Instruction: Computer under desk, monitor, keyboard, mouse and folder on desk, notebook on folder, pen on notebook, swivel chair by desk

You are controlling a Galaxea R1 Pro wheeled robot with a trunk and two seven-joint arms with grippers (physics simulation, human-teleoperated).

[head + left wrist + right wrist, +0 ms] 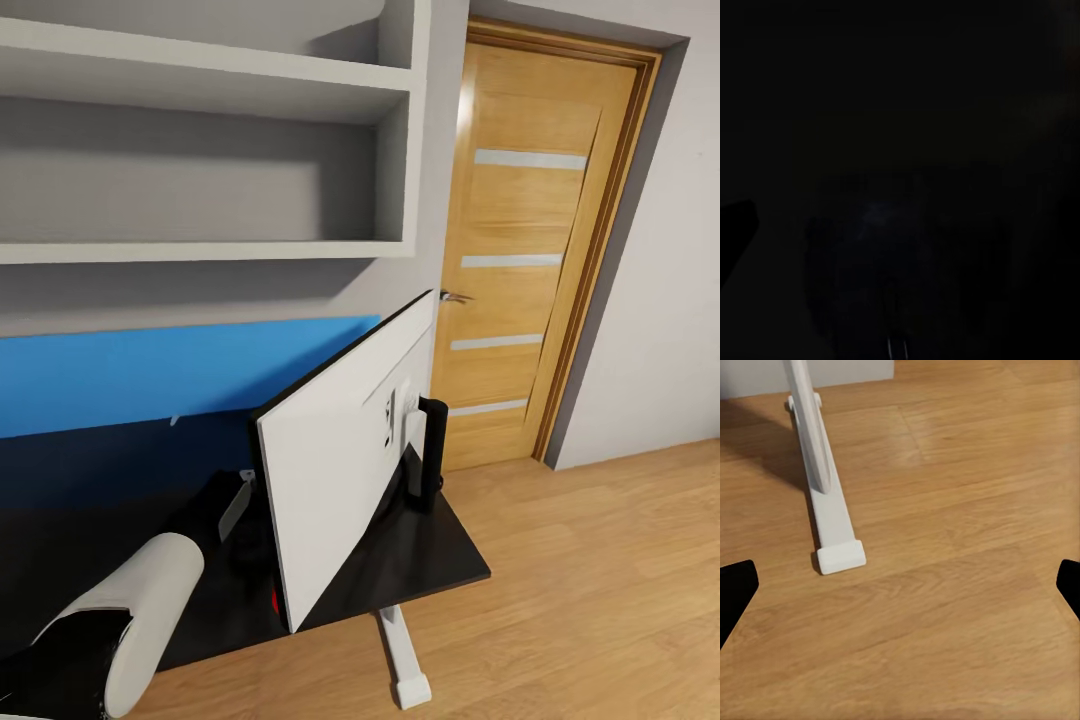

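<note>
Monitor (340,450) stands on the desk (440,560), white back toward me, just beyond my left arm; that claw's grip I cannot tell. My right claw (900,585) hangs wide open, empty, above the floor (967,607) by the desk foot (832,532).

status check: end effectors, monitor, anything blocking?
Right end effector open, empty over floor. Left: view dark, cannot tell. Monitor on desk, white back facing us. It's blocking the head camera's view of the left fingers.

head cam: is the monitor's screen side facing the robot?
No, the monitor shows its white back with the black stem toward the camera, standing on the desk.
</note>
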